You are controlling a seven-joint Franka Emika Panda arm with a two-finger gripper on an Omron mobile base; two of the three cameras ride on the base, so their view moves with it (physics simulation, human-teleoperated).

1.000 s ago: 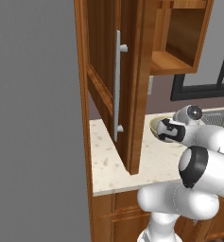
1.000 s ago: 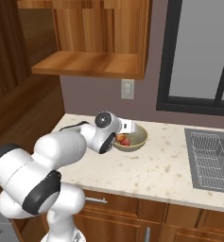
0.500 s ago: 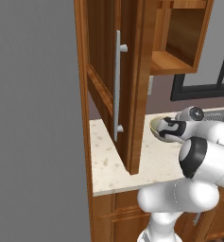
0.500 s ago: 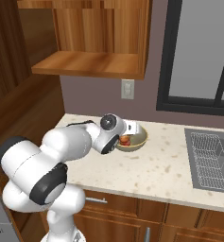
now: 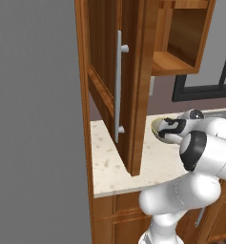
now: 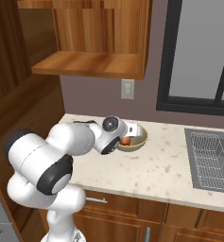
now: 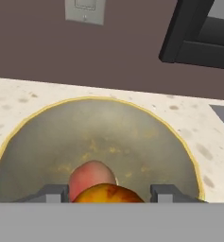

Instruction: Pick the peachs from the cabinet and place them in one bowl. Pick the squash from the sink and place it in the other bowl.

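Gripper [image 7: 108, 196] closed on a peach [image 7: 109, 194] just above the tan bowl [image 7: 33, 142], where a second peach [image 7: 90, 176] lies; cabinet [image 5: 133, 71] door open at left

You've got two peaches [image 7: 108, 193] in one tan bowl [image 7: 146, 142], beneath one open cabinet [image 6: 92, 35].

Cabinet [image 5: 133, 57] door hangs wide open, edge toward us, long grey bar handle [image 5: 118, 86] on its face. Shelf inside looks bare. White arm [image 5: 205, 147] bends in from the right over the speckled counter [image 5: 112, 167]. Its hand reaches the tan bowl [image 5: 158, 127], mostly hidden behind it. Dark window frame [image 5: 200, 90] at right.
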